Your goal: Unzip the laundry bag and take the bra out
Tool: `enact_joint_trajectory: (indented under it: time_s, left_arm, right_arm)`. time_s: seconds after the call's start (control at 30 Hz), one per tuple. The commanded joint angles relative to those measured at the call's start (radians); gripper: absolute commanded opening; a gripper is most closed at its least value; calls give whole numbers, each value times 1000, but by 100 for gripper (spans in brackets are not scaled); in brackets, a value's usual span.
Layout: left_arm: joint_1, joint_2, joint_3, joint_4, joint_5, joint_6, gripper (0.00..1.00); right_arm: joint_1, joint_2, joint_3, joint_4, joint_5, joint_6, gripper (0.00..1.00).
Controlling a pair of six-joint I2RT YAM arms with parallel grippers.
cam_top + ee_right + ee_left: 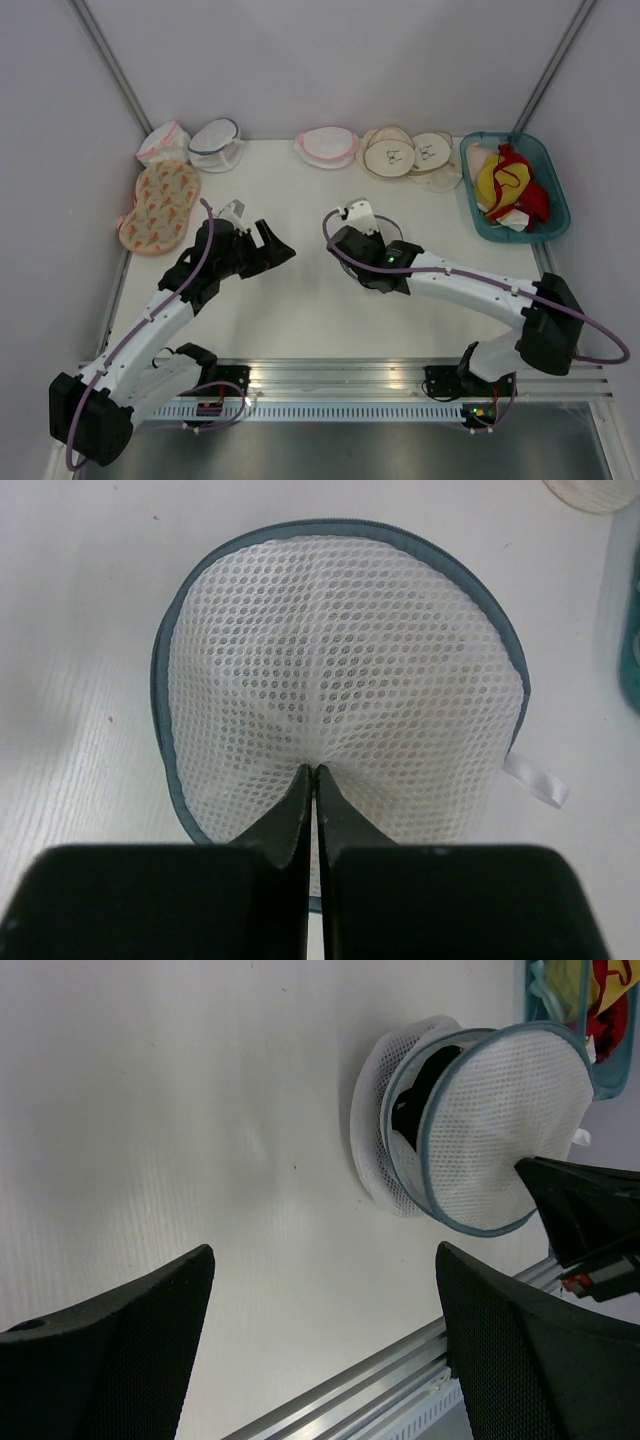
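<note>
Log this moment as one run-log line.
phase: opening bag | right gripper: shut, pinching mesh lid of laundry bag | left gripper: open, apart from bag | bag: lid lifted, dark item inside

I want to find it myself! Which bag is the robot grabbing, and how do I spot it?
Start at the middle of the white table. There lies a round white mesh laundry bag with blue-grey zipper trim, and the right hand is shut on its mesh. The other mesh bags all sit along the far edge, untouched.
</note>
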Motion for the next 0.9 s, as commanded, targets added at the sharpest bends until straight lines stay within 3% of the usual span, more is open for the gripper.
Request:
enact_joint_trajectory:
  time_s: [0.0, 0.13, 0.23, 0.4, 0.67, 0.87]
  left_arm:
    - [6, 17, -13, 79, 37, -35, 93]
    - [6, 63, -44, 225, 129, -46, 93]
    - [6, 132, -77, 404, 207, -77, 93]
    - [6, 383, -67, 701, 348, -121, 91]
    - [-11, 707, 71, 825, 379, -149, 85]
    - [-40, 821, 126, 941, 390, -181, 84]
  right_arm:
    - [-26, -184, -50, 84, -67, 24, 0]
    - [-156, -411, -180, 231, -404, 74, 0]
    - [-256, -551, -240, 262, -543, 112, 0]
    - [-320, -619, -303, 263, -610, 140, 0]
    - [-353, -676, -322, 268, -644, 157, 0]
    - [-370, -689, -323, 276, -687, 159, 0]
